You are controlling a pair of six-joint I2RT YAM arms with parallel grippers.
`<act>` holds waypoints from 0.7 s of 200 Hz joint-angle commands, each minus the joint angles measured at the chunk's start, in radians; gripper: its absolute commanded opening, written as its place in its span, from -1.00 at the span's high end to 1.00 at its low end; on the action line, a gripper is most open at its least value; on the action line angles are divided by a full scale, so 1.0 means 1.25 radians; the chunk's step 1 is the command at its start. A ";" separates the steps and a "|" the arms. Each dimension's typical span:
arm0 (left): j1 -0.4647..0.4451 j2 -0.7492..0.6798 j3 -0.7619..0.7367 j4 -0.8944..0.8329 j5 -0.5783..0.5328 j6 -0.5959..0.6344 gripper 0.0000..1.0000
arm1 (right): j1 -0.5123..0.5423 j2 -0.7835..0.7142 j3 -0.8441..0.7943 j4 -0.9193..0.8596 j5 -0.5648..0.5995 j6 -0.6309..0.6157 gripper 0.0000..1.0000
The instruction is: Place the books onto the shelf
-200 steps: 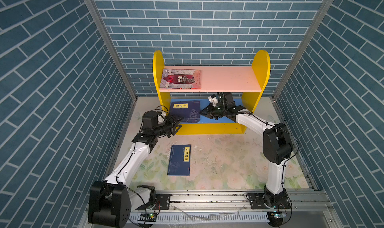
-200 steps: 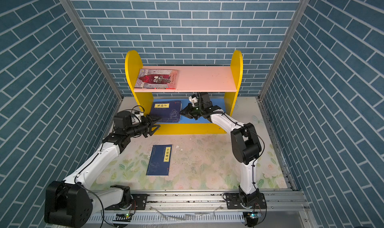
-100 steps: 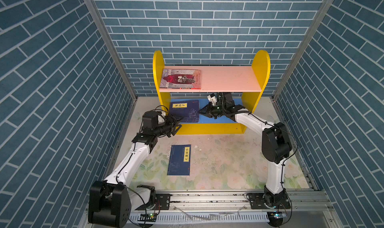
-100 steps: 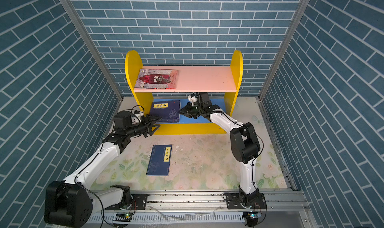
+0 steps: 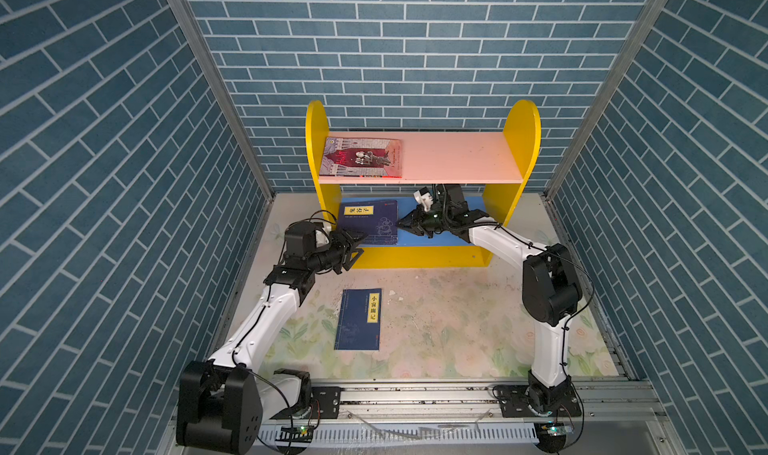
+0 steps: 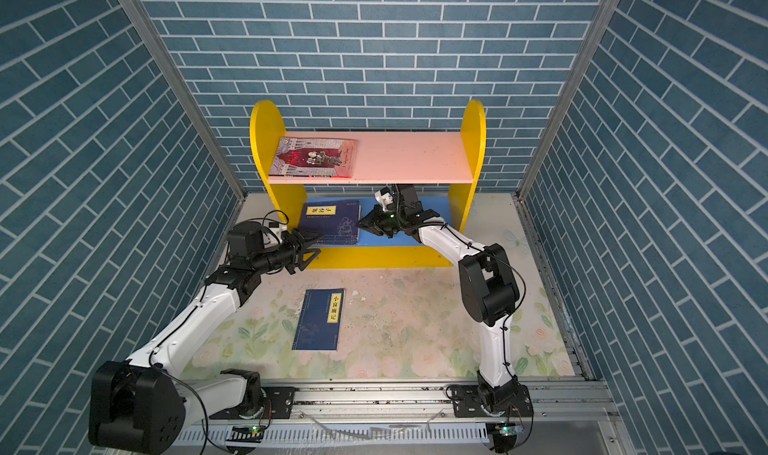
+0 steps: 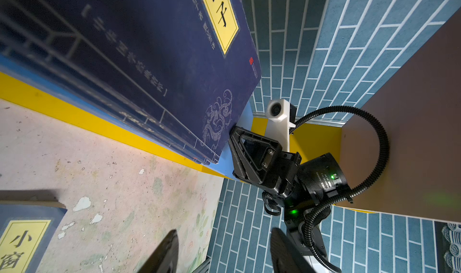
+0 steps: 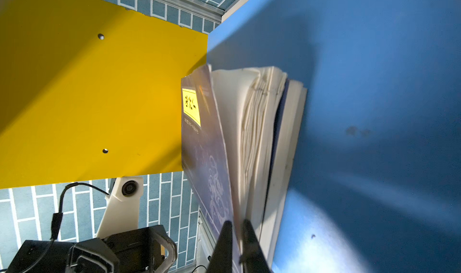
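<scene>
The shelf (image 5: 521, 124) has an illustrated red-grey book (image 5: 361, 158) flat on the left of its pink upper board (image 5: 457, 158). A stack of navy books (image 5: 368, 220) lies at the left of the blue lower board (image 5: 409, 242). My right gripper (image 5: 401, 224) is under the pink board, shut, its tips against the stack's right edge. In the right wrist view the top book (image 8: 207, 159) has its pages fanned at the right gripper (image 8: 235, 228). My left gripper (image 5: 360, 247) is open and empty at the stack's front left corner. One navy book (image 5: 359, 320) lies on the floor mat.
Blue brick-pattern walls (image 5: 104, 183) close in on three sides. The flowered floor mat (image 5: 449, 328) stretches in front of the shelf, and a metal rail (image 5: 415, 394) carrying both arm bases runs along its front edge. The right arm's elbow (image 5: 548, 286) stands by the right wall.
My shut right gripper has stayed at the stack's right edge. The left arm has stayed in place.
</scene>
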 commanded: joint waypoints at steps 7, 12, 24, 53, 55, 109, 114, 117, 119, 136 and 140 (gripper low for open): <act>0.005 -0.003 -0.004 0.013 0.008 0.003 -0.21 | 0.007 -0.018 0.017 0.028 -0.018 0.008 0.77; 0.004 -0.004 -0.004 0.012 0.008 0.003 -0.21 | 0.007 -0.020 0.017 0.028 -0.017 0.009 0.76; 0.005 -0.006 -0.003 0.009 0.008 0.004 -0.21 | 0.007 -0.023 0.013 0.027 -0.017 0.009 0.68; 0.012 -0.024 0.005 -0.047 0.010 0.037 -0.21 | 0.008 -0.048 -0.002 0.011 0.014 -0.007 0.32; 0.013 -0.026 0.006 -0.053 0.010 0.041 -0.21 | 0.007 -0.051 -0.003 0.007 0.019 -0.010 0.29; 0.054 -0.121 0.082 -0.413 -0.041 0.287 -0.45 | 0.001 -0.150 -0.066 -0.044 0.121 -0.047 0.01; 0.059 -0.127 0.086 -0.444 -0.045 0.304 -0.47 | 0.000 -0.162 -0.079 -0.043 0.128 -0.047 0.00; 0.061 -0.128 0.091 -0.463 -0.047 0.317 -0.47 | 0.000 -0.169 -0.085 -0.044 0.132 -0.047 -0.01; 0.062 -0.129 0.093 -0.477 -0.049 0.324 -0.47 | 0.000 -0.174 -0.090 -0.044 0.134 -0.047 -0.01; 0.074 -0.133 0.106 -0.585 -0.067 0.397 -0.50 | -0.001 -0.220 -0.131 -0.051 0.154 -0.049 -0.01; 0.078 -0.134 0.105 -0.605 -0.071 0.412 -0.51 | -0.002 -0.233 -0.142 -0.054 0.158 -0.050 -0.01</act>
